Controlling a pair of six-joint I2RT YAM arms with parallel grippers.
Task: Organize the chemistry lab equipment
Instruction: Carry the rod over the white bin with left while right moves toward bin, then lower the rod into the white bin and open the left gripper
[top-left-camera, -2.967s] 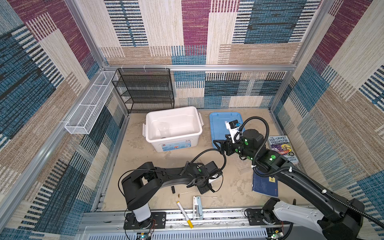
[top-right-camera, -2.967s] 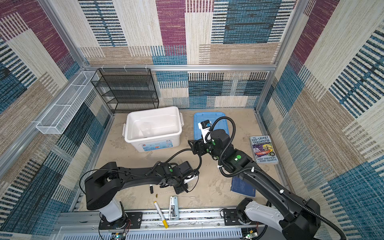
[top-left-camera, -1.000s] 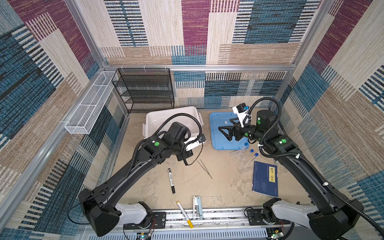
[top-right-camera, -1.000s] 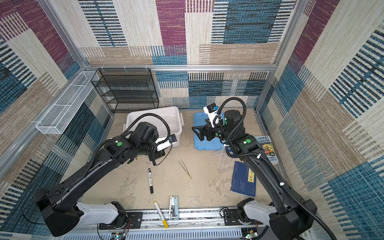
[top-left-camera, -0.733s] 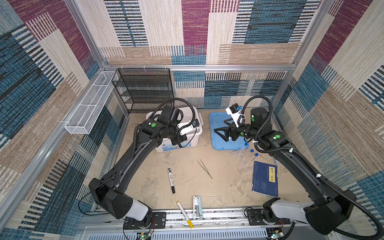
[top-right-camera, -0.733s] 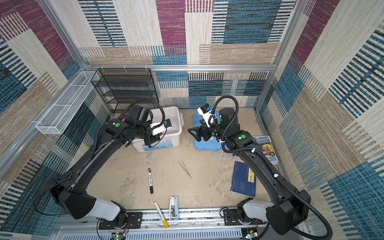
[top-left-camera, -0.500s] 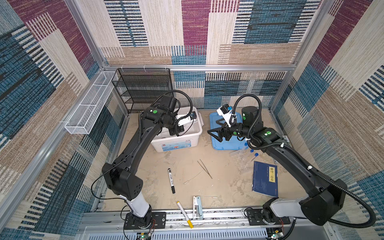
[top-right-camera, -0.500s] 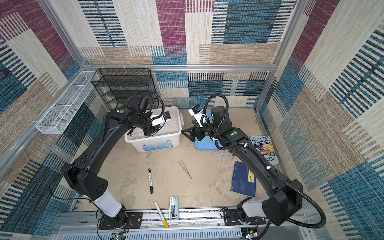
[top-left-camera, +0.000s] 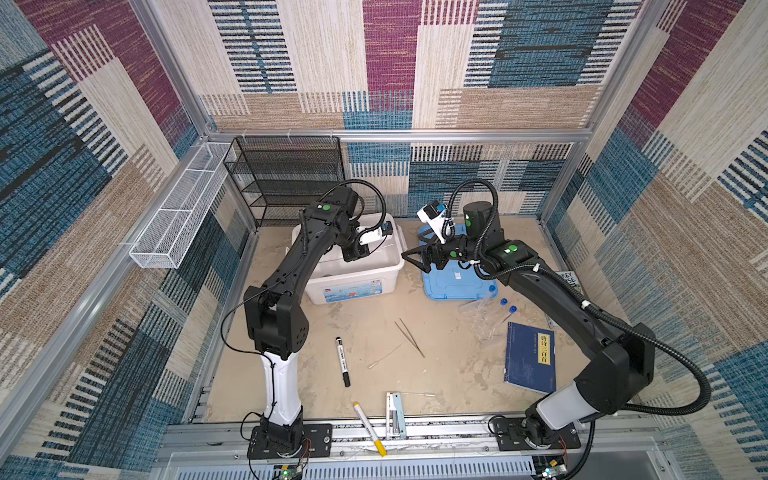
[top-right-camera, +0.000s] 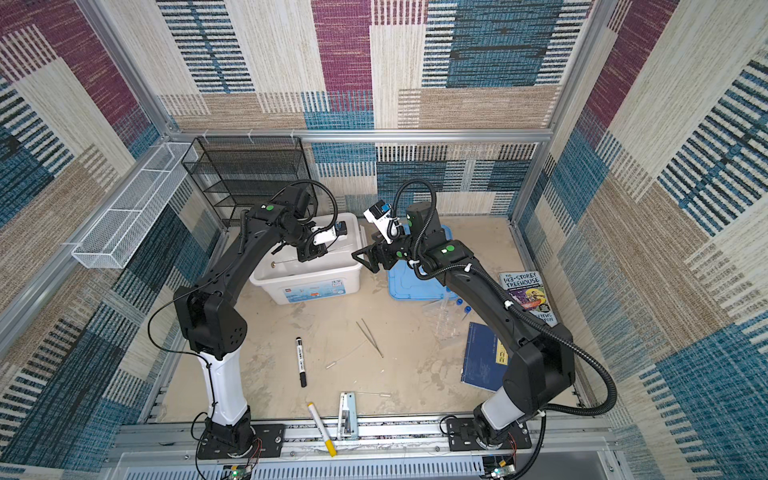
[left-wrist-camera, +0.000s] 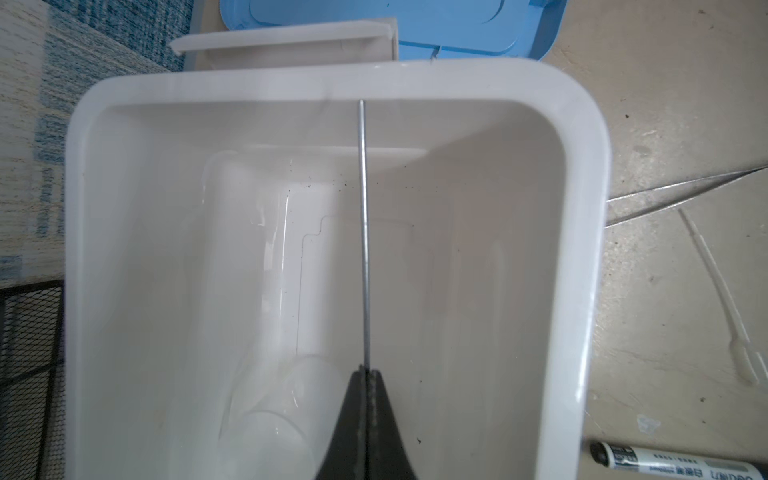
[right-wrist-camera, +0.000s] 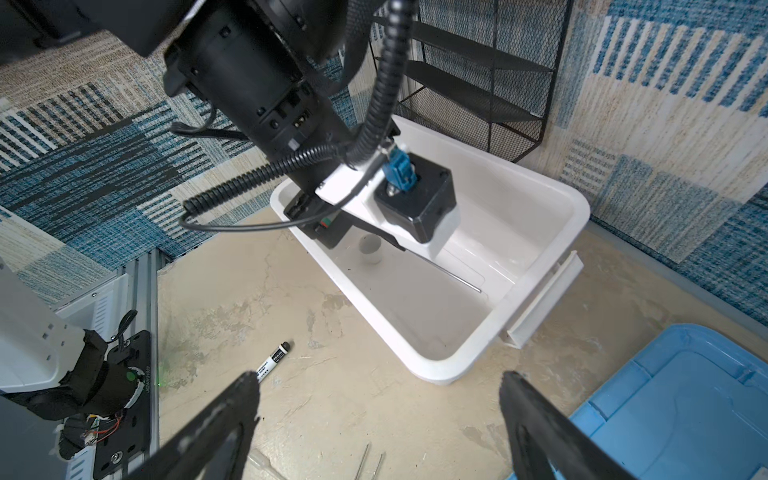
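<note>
Pinching a thin rod (left-wrist-camera: 363, 232) in the left gripper (left-wrist-camera: 365, 372), keeping the jaws pressed together partway along it. Holding it out over the open mouth of the white bin (left-wrist-camera: 582, 249), with one end close to a bin wall. Not managing to tell whether it touches. Judging this as the drop-off step for the rod.

Hovering the right gripper (right-wrist-camera: 380, 376) just beside the white bin, between it and the blue lid (right-wrist-camera: 685, 407). Keeping the jaws spread wide and carrying nothing.

Spotting a clear beaker (left-wrist-camera: 266, 415) inside the bin.

Seeing more kit out on the counter (top-left-camera: 374, 316):
- metal tweezers (top-left-camera: 409, 337) in front of the bin
- blue-capped test tubes (top-left-camera: 503, 301) and clear tube rack (top-left-camera: 484, 322) well apart from the bin, in front of the lid

Handling, as judgement:
- Treating the rod as light, stiff and slick, and likely to pivot in a pinch. Releasing it low inside the bin to avoid bounce.
- Expecting the tubes to be light, smooth and prone to rolling. Taking them crosswise at mid-length, gently in case of cracking.
- Expecting the tweezers to lie thin and flat on the counter. Pinching across the narrow joined end.
</note>
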